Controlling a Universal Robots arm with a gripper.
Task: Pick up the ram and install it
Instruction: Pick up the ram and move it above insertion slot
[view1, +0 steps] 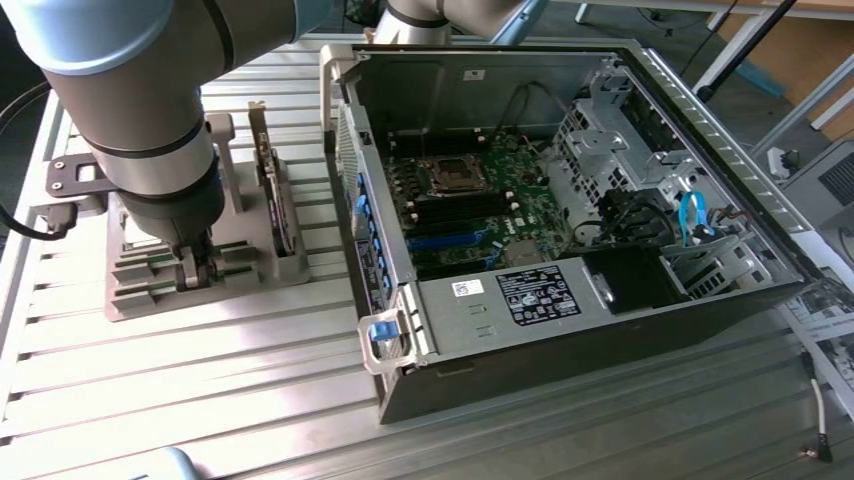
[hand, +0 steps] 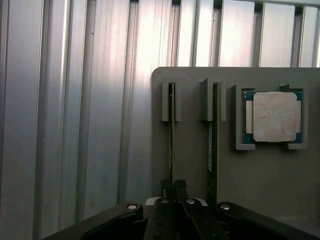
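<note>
Ram is standing on edge in the slot nearest one side edge of the grey holder. Pincer is clamping down on it, fingertips against both faces. A second stick is sitting in the neighbouring slot, with the silver processor chip lying beyond it in a corner recess. The holder is resting on the ribbed metal worktop, and the open computer case is standing beside it.

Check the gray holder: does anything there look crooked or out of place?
Nothing stands out. On the holder, the ram in the gripper and the second stick stand straight in their slots; the processor lies square in its recess.
</note>
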